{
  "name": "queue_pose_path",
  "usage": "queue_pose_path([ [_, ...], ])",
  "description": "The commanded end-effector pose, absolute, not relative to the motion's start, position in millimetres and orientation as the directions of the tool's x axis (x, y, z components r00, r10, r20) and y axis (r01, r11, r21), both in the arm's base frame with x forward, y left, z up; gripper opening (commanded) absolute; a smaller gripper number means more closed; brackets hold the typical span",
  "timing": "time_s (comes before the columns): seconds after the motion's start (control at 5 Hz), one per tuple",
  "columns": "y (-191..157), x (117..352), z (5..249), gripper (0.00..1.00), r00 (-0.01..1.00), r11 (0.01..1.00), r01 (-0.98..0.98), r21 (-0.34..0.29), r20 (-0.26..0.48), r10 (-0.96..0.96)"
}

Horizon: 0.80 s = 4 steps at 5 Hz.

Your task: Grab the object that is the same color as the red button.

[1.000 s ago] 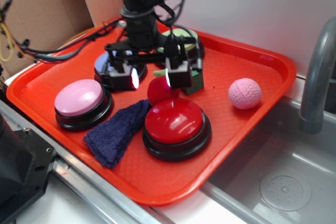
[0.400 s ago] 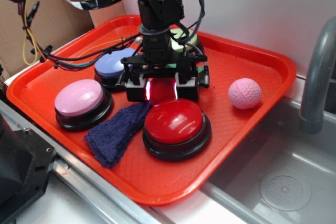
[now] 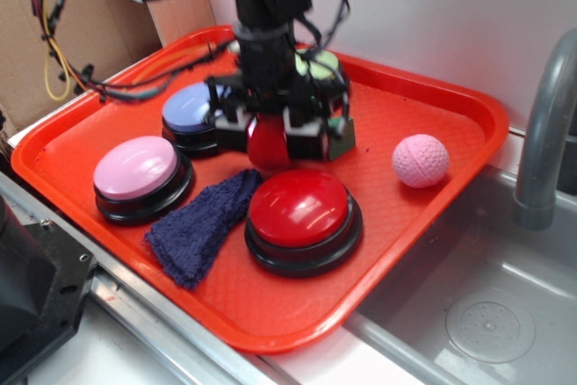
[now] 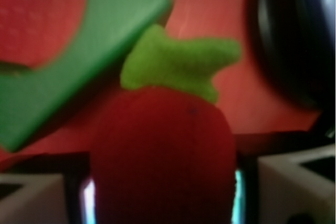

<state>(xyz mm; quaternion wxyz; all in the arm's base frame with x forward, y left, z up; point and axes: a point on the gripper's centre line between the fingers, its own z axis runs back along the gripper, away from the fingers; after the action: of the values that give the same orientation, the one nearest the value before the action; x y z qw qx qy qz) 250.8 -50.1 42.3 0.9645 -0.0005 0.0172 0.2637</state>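
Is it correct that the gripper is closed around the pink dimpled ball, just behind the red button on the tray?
Not quite. In the exterior view the gripper is closed on the red toy strawberry, just behind the red button. The pink dimpled ball lies free, further right on the tray.

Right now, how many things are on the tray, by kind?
Dome buttons: 4, namely red button, pink, blue, green
Balls or round toys: 2, namely red object in the pincer, pink ball
Cloths: 1
Green blocks: 1
Total: 8
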Motion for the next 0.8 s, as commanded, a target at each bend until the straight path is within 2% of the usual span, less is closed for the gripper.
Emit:
queue_pose_path([
  [0.0, -6, 260, 110, 0.0, 0.941, 0.943, -0.333, -0.024, 0.062, 0.334],
  [0.2, 24, 249, 122, 0.0, 0.953, 0.956, -0.295, 0.003, 0.081, 0.293],
  [0.4, 38, 244, 129, 0.0, 0.962, 0.963, -0.265, 0.044, 0.08, 0.261],
  [0.6, 46, 234, 136, 0.0, 0.944, 0.949, -0.316, -0.013, 0.094, 0.316],
])
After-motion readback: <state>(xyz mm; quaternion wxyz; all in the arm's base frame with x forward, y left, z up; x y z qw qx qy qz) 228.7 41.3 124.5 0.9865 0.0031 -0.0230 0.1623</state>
